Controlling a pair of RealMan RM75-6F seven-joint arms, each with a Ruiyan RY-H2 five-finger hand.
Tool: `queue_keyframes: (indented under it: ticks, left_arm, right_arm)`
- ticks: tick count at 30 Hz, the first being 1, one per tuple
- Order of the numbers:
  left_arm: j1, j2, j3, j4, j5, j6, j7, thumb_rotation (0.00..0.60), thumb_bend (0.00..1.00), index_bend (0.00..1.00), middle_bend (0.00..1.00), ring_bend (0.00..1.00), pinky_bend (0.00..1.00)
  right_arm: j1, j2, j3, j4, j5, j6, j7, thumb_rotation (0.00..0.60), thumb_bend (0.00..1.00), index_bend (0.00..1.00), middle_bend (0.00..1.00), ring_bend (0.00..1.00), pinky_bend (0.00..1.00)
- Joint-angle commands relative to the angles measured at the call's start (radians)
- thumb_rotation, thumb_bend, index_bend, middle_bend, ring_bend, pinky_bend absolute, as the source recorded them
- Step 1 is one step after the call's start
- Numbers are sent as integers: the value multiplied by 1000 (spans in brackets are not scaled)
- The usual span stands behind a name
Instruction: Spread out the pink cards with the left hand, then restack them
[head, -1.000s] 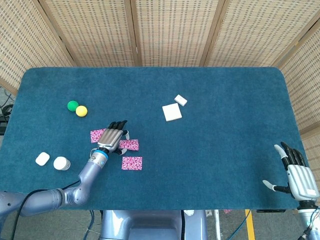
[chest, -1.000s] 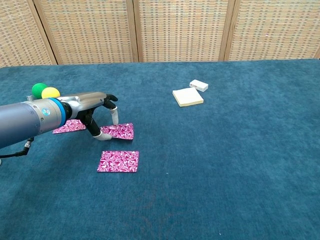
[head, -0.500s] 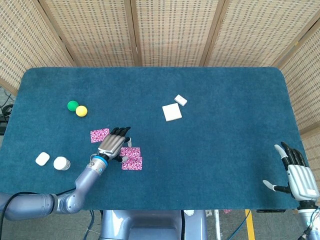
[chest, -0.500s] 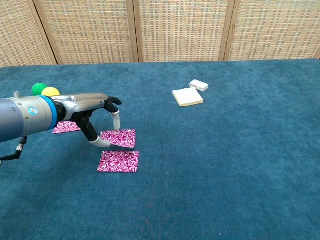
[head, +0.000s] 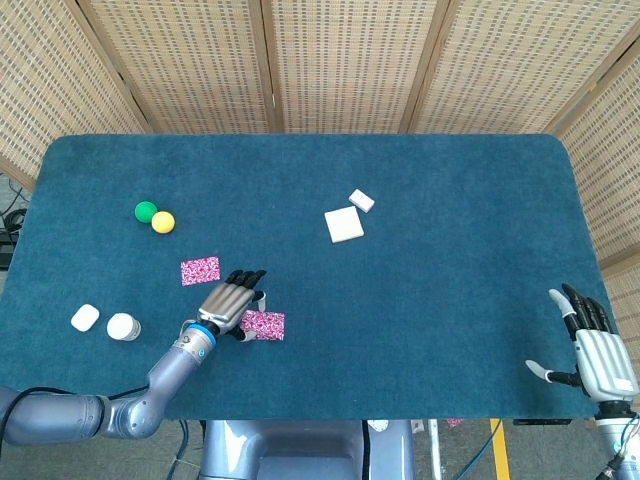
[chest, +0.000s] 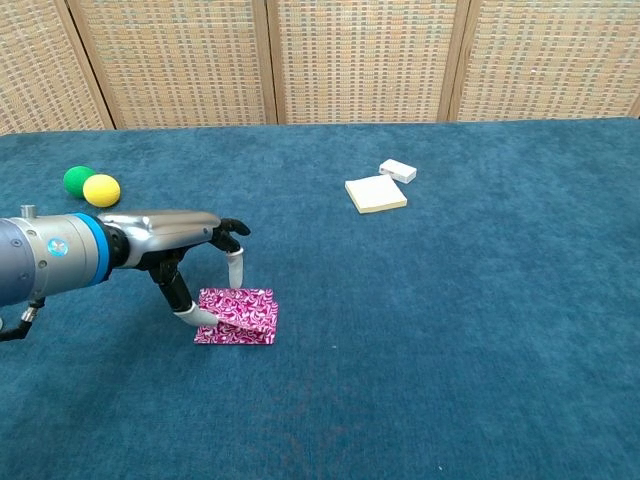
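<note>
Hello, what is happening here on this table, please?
The robot's left hand is gathering pink cards on the blue table. Its fingertips touch a card lying over another near the front edge. A third card lies apart, not yet collected. The right hand is open at the table's corner.

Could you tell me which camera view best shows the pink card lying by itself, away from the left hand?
The head view: the lone pink card lies fully visible there, up and left of the left hand. The chest view shows none of it; the left arm likely hides it.
</note>
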Motion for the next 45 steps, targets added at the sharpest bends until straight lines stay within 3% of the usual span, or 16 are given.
queue_keyframes:
  ticks: [1,11,28,45]
  left_arm:
    - [-6,-12,5,10,-9,0,5,600,238,676,0,0,0]
    - [-21,-33,10,24,-41,11,17,600,120,594,0,0,0]
    - [-33,-36,13,17,-70,24,22,600,87,528,0,0,0]
    - [-39,-39,4,28,-79,34,14,600,72,353,0,0,0]
  right_arm:
    - [0,0,0,0,0,-1,1,600,1,0,0,0,0]
    - [1,1,0,0,0,-1,1,600,1,0,0,0,0]
    - [1,1,0,-1,1,-2,-1,600,1,0,0,0,0]
    - [1,2,0,-2,2,-3,-2,600,1,0,0,0,0]
